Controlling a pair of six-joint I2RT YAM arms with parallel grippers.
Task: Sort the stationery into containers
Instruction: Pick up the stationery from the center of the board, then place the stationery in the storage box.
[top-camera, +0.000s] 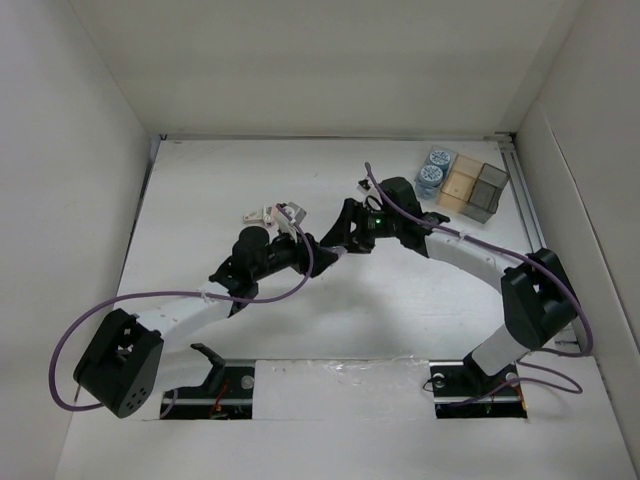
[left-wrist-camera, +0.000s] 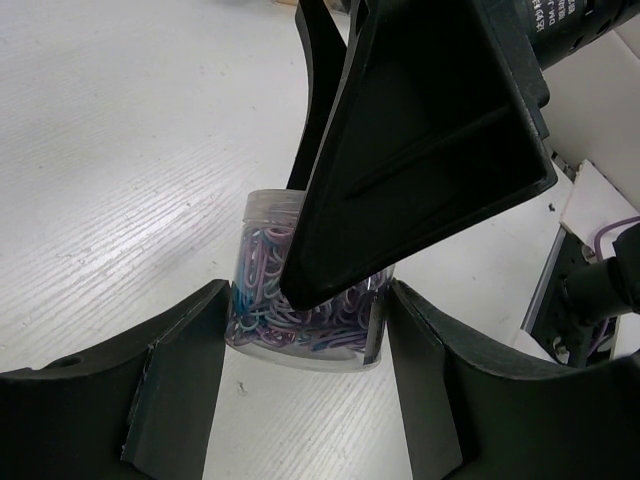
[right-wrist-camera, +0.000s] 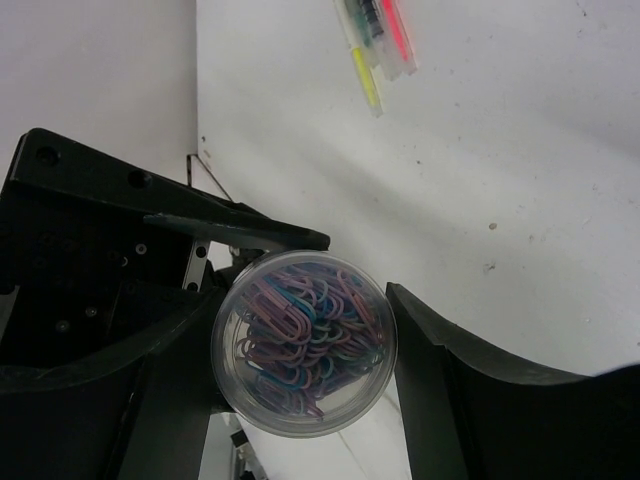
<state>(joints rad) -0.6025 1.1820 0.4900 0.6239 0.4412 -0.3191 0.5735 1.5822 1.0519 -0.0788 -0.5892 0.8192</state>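
1. Top external: both arms reach in to the middle of the table (top-camera: 200, 200) and their grippers meet there. The jar itself is hidden under them in this view.
2. Left wrist: clear jar of paper clips (left-wrist-camera: 262, 318), with pink, blue and purple clips inside, sits between the left gripper (left-wrist-camera: 305, 300) fingers (left-wrist-camera: 170, 385). Both pads look to be against the jar's sides, so it is pinching the jar.
3. Same view: one black finger of the right gripper (right-wrist-camera: 300, 325) comes down in front of the jar's upper part and covers it. The jar's base is well above the table surface; it does not rest there.
4. Right wrist: the jar is seen end-on between the right fingers (right-wrist-camera: 470, 400), one on each side and very close. Cannot tell if they press it or just straddle it.
5. Yellow-green stick (right-wrist-camera: 366, 75) and pink-red stick (right-wrist-camera: 397, 35) lie side by side on the table, apart from the jar.
6. Block of bins (top-camera: 463, 184) is near the far right corner.
7. Two blue rolls (top-camera: 438, 158) (top-camera: 428, 178) sit in the block's two leftmost bins, one each. The tan and dark grey bins are beside them.
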